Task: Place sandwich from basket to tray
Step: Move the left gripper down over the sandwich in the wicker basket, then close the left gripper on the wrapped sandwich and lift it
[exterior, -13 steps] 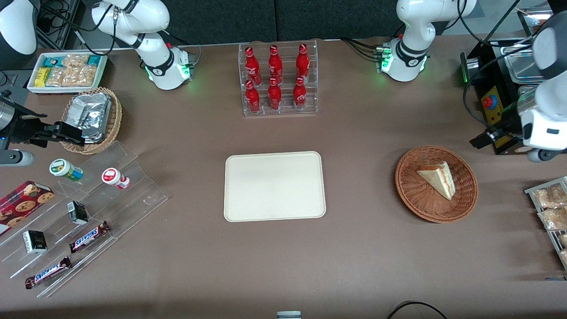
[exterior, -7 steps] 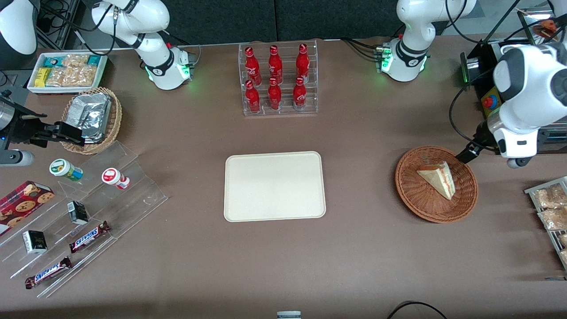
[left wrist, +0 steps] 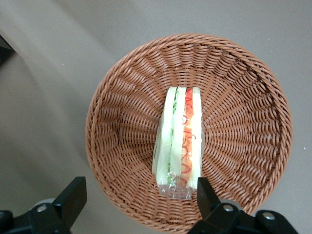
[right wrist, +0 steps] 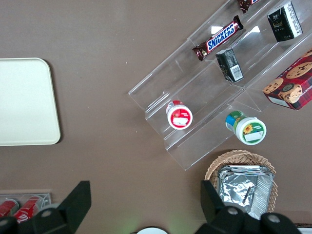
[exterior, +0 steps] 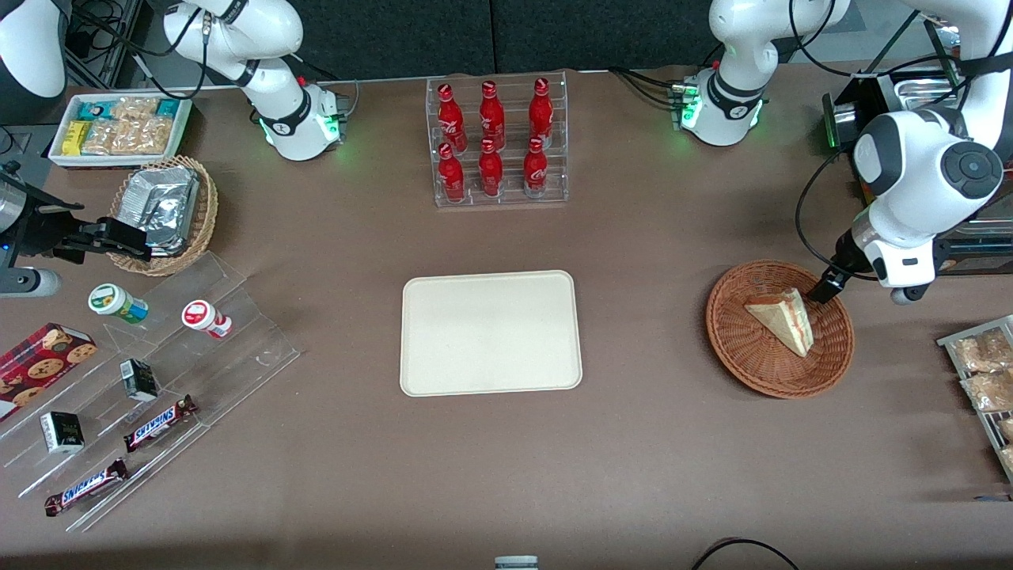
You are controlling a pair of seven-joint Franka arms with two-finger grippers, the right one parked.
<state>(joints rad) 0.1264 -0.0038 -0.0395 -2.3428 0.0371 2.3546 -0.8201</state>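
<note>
centrally in the basket [exterior: 779, 328], the sandwich [exterior: 781, 318] lies as a wedge, point toward the tray [exterior: 491, 332]; basket sits at the right of the front frame, toward the working arm's end of the table [exterior: 506, 475]. the gripper [exterior: 823, 286] hangs over the basket rim on the side farther from the front camera, just beside the sandwich's broad end. in the left wrist view the fingers [left wrist: 73, 195] are spread wide with nothing between them, one outside the basket [left wrist: 190, 131] rim, the other over it, the sandwich's [left wrist: 179, 141] end close by.

tray: bare, centre of frame, well apart from the basket.

surface: brown cloth-like table top, matte. dark panels run along the upper edge of the front frame. bottle rack [exterior: 497, 142] with six red bottles at upper centre. clear stepped shelf [exterior: 150, 396] at lower left with snack bars and small jars; tan basket of foil packets [exterior: 166, 212] and a white box of snacks [exterior: 119, 131] at upper left. wire rack of packets [exterior: 985, 380] at right edge.

view differences: the wrist view shows the cut face more clearly, white bread with green and red layers, in clear wrap. right wrist view shows the tray's corner [right wrist: 27, 102], the shelf [right wrist: 219, 92] and the foil basket [right wrist: 241, 185]; no sandwich there.
</note>
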